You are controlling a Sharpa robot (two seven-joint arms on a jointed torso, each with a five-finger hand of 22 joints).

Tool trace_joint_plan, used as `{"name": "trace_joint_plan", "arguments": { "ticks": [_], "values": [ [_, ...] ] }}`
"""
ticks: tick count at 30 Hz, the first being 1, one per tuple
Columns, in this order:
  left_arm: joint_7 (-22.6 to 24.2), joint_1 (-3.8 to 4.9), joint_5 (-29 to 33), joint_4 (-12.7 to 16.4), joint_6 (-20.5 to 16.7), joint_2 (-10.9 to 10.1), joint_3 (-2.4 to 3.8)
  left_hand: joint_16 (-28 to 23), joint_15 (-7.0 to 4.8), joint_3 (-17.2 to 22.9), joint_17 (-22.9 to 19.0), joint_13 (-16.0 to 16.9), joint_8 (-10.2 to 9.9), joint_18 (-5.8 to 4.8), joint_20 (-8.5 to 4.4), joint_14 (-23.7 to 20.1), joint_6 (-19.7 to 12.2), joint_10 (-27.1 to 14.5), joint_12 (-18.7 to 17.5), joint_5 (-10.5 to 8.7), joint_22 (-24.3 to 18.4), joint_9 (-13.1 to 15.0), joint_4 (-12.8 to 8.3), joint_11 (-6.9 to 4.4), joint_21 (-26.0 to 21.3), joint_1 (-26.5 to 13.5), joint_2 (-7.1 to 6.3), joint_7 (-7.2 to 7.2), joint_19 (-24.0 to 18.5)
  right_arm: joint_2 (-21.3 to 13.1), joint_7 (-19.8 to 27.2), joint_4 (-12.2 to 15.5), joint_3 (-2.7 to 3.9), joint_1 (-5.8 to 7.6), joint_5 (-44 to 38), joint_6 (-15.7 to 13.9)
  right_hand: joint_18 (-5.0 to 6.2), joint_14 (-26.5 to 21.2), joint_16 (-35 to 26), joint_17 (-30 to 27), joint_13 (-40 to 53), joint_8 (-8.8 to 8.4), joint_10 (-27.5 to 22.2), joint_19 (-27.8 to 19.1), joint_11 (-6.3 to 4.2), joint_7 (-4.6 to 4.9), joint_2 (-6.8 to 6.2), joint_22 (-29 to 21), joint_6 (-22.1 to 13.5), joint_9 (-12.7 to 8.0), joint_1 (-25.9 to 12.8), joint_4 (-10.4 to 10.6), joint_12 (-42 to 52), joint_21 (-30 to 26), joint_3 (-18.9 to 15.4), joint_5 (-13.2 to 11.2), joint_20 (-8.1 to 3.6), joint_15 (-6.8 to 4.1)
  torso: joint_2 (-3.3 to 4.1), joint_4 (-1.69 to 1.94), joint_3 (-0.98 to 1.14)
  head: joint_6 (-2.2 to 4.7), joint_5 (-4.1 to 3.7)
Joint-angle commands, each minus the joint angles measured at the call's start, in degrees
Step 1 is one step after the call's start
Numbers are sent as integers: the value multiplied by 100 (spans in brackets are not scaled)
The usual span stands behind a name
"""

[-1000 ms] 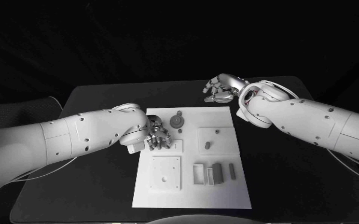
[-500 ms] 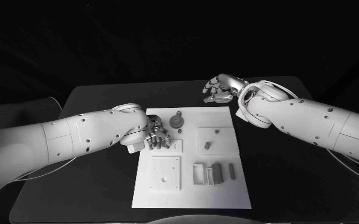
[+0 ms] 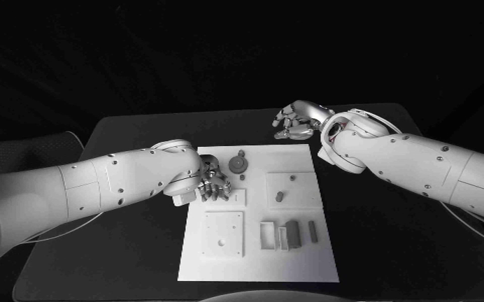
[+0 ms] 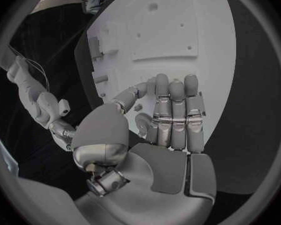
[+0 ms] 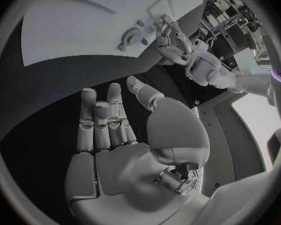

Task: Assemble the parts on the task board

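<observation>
Honestly, my left hand (image 3: 210,182), fingers nearly closed over the task board (image 3: 303,260), could bump the round part (image 3: 238,163).

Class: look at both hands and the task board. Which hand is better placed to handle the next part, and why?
Probably the left hand: it hovers over the task board's left edge beside the parts. The right hand hangs open above the table, off the board.

The room is very dark, and the black table (image 3: 131,134) almost melts into it. Light falls from above, so the white task board (image 3: 303,246) and arms look bright. The wrist pictures are round and bend straight edges (like a fishbowl). Nothing looks blurry in the middle.
</observation>
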Motion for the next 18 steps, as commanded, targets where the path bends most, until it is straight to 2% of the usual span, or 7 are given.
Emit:
{"name": "trace_joint_plan", "arguments": {
  "ticks": [1, 8, 18],
  "values": [
    [6, -9, -36, -10, 76, 39, 3, 33, -42, 37, -9, -6, 15, 111, -24, -7, 639, -39, 22, 15, 146, 10, 2, -65, 26, -6, 47, -616, -15, 12, 28, 6, 3, -1, 7, 92, 85, 19, -26, 2, -9, -7, -27, -33, 4, 33, 37, 75, -1, -9, 3, -3, -16, -20, -12, 20, -4, -39, 2, 0, 0, 18, 2],
    [5, -39, -36, -50, 72, 67, 3, 37, -42, 36, -18, -9, 14, 109, -24, -11, 635, -45, 27, 10, 144, 11, 4, -64, 31, -10, 48, -614, -20, 14, 23, 15, 3, -1, 7, 100, 85, 18, -26, 2, -10, -7, -28, -34, 4, 34, 39, 75, -2, -10, 1, -2, -17, -21, -13, 19, -3, -39, 2, -1, 1, 35, -3],
    [-7, -39, -40, -52, 80, 65, 3, 42, -42, 35, -30, -13, 14, 108, -24, -16, 631, -51, 33, 3, 143, 13, 7, -63, 37, -15, 47, -613, -26, 8, 20, 27, 3, -1, 7, 110, 85, 16, -27, 2, -12, -6, -29, -35, 5, 34, 41, 75, -2, -12, -2, -1, -18, -22, -14, 19, -2, -38, 2, 5, 3, 15, 13]
  ]
}}
